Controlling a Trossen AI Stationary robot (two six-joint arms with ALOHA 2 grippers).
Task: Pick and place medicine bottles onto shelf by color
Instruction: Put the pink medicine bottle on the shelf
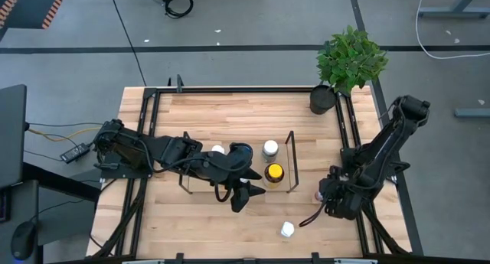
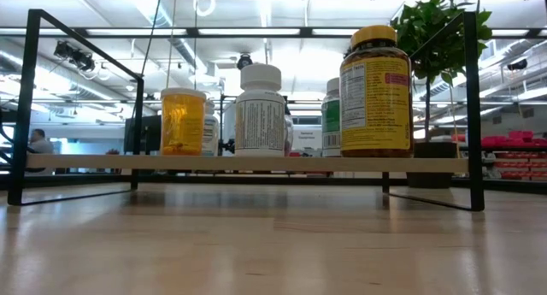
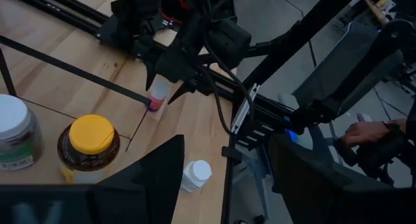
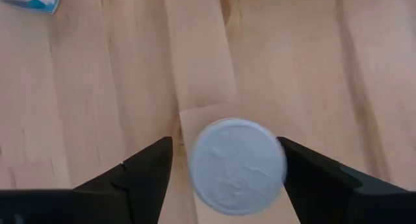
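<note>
The right end effector hangs over a small white-capped bottle with a pink base standing on the wooden table near its right rail, fingers apart on either side of the cap, apparently lined up to close on it. The left end effector, fingers spread and empty, sits over the front edge of the low black wire shelf, where the amber yellow-capped bottle stands. Another white-capped bottle waits on open table between the arms.

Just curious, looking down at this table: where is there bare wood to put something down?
The far strip between the shelf and the plant pot is bare, as is the near-left corner. It is crowded around the shelf, where the left end effector hovers over the bottles.
</note>
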